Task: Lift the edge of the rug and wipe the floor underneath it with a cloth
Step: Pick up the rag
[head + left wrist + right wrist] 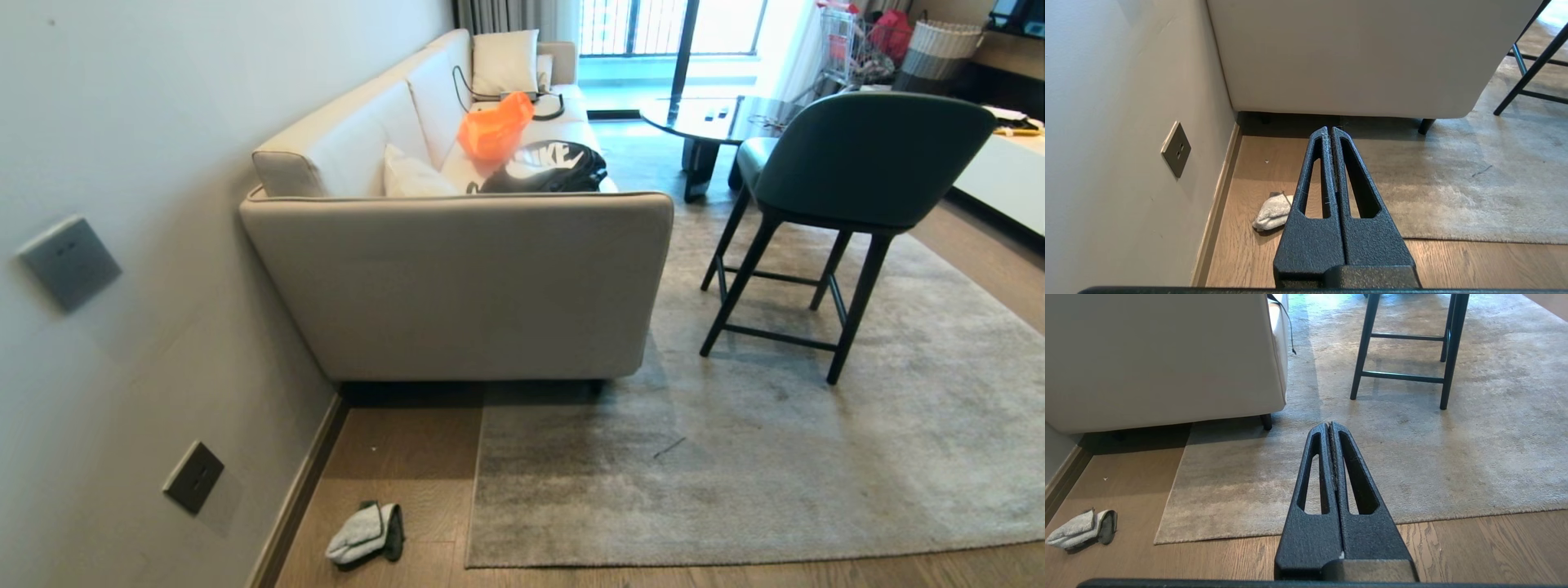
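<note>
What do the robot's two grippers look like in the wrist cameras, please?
The left gripper and right gripper match: each has two long, tapering fingers of rough-textured matte black plastic, each with an elongated slot. No cables or markings show.

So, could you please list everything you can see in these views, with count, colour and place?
rug: one, pale grey-beige, flat on the floor, running under the sofa's end
rug edge: near border and corner, lying flat
floor: brown wood planks, bare between wall and rug
cloth: one, grey and off-white, crumpled on the floor beside the rug corner, near the baseboard
sofa: one, cream, along the wall
bags: one orange, one black, on the sofa seat
chair: one, dark green, black legs, on the rug
coffee table: one, dark, beyond the chair
wall plates: two, grey
left pincer: shut, empty, above the floor
right pincer: shut, empty, above the rug
</note>
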Motion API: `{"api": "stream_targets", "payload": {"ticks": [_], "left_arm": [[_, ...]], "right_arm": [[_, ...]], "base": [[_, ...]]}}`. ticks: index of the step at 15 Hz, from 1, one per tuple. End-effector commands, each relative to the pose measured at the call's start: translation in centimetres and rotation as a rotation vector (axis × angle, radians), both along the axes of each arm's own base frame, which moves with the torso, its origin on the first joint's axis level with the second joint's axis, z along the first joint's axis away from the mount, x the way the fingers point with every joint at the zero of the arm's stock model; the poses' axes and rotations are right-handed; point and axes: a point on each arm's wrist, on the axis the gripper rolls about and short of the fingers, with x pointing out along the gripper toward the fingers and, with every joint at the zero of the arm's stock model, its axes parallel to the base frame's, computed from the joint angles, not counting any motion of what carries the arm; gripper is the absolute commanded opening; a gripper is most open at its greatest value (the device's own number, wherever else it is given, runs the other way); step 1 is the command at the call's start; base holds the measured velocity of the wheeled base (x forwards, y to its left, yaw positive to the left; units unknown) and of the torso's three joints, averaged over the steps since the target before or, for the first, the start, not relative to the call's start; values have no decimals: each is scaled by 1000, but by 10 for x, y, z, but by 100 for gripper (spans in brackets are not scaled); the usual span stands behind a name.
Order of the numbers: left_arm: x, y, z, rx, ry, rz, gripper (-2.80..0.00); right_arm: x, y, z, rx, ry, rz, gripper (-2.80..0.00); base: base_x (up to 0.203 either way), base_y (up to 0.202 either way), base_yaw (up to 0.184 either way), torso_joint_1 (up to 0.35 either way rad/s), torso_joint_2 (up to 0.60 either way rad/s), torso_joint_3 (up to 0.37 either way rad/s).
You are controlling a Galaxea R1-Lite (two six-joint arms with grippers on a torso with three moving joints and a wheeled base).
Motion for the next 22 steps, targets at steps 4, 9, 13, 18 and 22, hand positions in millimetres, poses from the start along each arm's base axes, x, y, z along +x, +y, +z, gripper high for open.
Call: {"api": "stream_targets", "payload": {"ticks": [4, 9, 13, 18, 22], "left_arm": [[0, 0, 0, -1, 0, 0, -280], [0, 0, 0, -1, 0, -1, -280], [0, 0, 0, -1, 0, -1, -280], [0, 0, 0, -1, 0, 1, -280], [0, 0, 0, -1, 0, -1, -280]], "right_arm": [[0, 0, 0, 0, 1, 0, -280], [0, 0, 0, 0, -1, 0, -280], [0, 0, 0, 0, -1, 0, -280], [0, 0, 0, 0, -1, 0, -280], [0, 0, 0, 0, -1, 0, -280]], "base": [[0, 0, 0, 0, 0, 0], [0, 0, 0, 6, 15, 19], [0, 0, 0, 14, 72, 68], [0, 0, 0, 0, 0, 0], [0, 0, 0, 0, 0, 0]]}}
